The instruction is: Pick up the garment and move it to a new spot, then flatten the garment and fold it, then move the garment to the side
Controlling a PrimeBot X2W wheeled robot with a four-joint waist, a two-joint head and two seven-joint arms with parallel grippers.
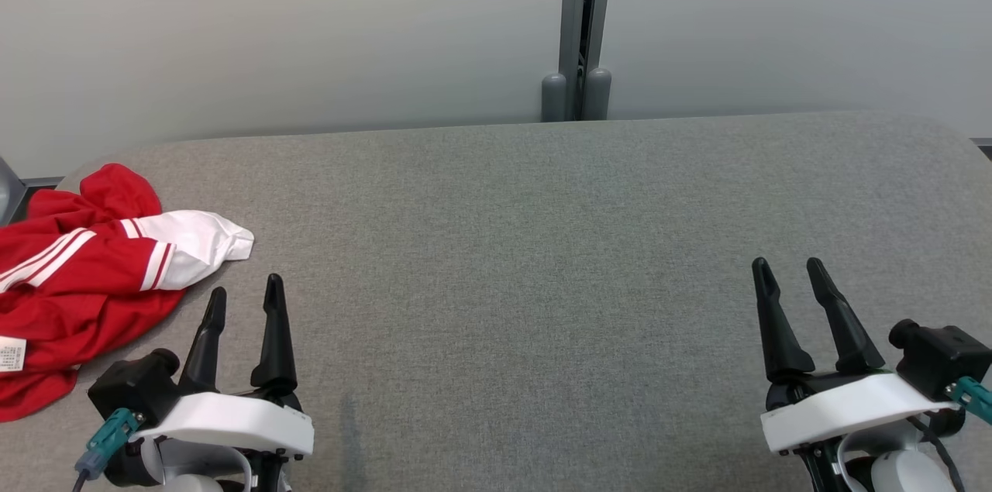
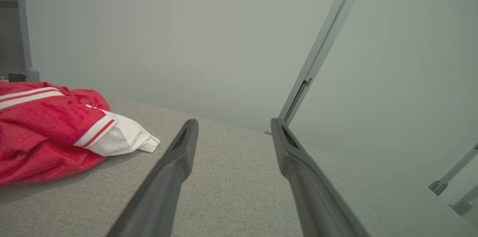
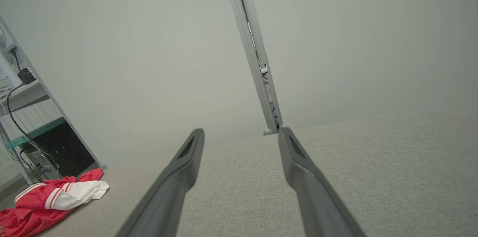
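Observation:
The garment (image 1: 85,275) is a crumpled red top with white stripes and a white sleeve, lying at the far left edge of the grey table (image 1: 527,244). It also appears in the left wrist view as the garment (image 2: 48,125) and small in the right wrist view as the garment (image 3: 52,197). My left gripper (image 1: 244,302) hovers open just right of the garment, with nothing between its fingers. Far off at the lower right, my right gripper (image 1: 787,271) is open and empty too.
A pale wall runs behind the table, split by a grey upright post (image 1: 581,27). A shelf with cables and dark equipment (image 3: 33,136) stands beyond the table's left end. The garment overhangs the left edge of the picture.

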